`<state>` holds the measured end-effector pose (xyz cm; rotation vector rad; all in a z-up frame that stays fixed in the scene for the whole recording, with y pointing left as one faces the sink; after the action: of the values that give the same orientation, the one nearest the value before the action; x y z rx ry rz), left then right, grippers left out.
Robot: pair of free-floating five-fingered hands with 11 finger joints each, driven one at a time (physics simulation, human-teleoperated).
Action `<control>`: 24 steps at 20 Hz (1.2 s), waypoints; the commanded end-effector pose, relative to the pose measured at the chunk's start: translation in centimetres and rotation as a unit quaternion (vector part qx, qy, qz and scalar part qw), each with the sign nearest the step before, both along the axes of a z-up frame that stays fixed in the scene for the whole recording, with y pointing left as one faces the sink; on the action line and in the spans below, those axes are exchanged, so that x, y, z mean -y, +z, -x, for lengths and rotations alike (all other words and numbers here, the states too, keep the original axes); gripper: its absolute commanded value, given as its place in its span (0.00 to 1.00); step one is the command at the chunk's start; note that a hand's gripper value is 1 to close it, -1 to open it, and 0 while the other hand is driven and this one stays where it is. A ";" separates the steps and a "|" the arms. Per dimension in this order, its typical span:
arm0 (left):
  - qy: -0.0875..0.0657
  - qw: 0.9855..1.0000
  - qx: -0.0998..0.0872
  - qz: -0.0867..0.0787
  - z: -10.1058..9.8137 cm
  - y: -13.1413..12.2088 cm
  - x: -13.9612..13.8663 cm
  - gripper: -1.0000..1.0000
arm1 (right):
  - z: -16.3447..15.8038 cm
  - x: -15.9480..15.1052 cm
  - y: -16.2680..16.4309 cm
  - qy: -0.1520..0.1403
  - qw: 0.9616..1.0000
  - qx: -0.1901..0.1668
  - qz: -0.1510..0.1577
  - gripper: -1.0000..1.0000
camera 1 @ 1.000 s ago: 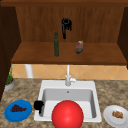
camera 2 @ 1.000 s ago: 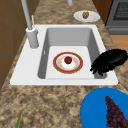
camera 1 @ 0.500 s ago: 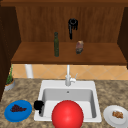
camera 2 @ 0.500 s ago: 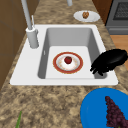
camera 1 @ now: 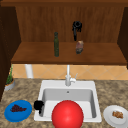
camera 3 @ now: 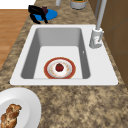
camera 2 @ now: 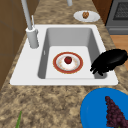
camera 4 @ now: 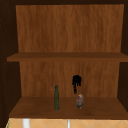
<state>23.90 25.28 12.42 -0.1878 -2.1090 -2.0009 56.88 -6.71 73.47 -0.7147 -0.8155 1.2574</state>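
Hovering left robot hand [camera 2: 110, 61], sink's front edge [camera 2: 107, 77]

The front view faces the sink [camera 1: 67, 100] and shelf [camera 1: 67, 53], the upper view frames that shelf closer, and both side views look along the sink from opposite ends.

Blue plate [camera 1: 8, 115] bears dark purple, perhaps grapes [camera 1: 17, 108]; sink [camera 1: 47, 86] white.

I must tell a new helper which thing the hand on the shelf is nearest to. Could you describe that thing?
Look at the lower shelf of the wooden cabinet above the sink. The right hand hangs over a small, rounded, brownish-grey jar right of the middle. Its neighbour, the green bottle to its left, is tall and thin; the jar is short and squat.
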 end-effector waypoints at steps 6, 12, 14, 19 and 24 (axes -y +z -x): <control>0.000 1.000 0.000 0.000 0.0 0.0 0.0 0.50 | -3.5 3.5 -4.8 0.010 0.998 -0.054 -0.010 0.00; 0.000 1.000 0.000 0.000 0.0 0.0 0.0 0.50 | -5.8 5.2 -6.8 0.028 0.996 -0.082 -0.012 0.00; 0.000 1.000 0.000 0.000 0.0 0.0 0.0 0.50 | -6.9 5.5 -7.3 0.037 0.995 -0.094 -0.005 0.00; 0.000 1.000 0.000 0.000 0.0 0.0 0.0 0.50 | -10.0 6.2 -8.5 0.044 0.991 -0.123 -0.002 0.00; 0.000 1.000 0.000 0.000 0.0 0.0 0.0 0.50 | -12.3 7.0 -9.7 0.057 0.987 -0.152 -0.002 0.00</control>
<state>23.90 25.28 12.42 -0.1878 -2.1090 -2.0009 67.42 -13.44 64.90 -0.4678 -0.6031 1.3845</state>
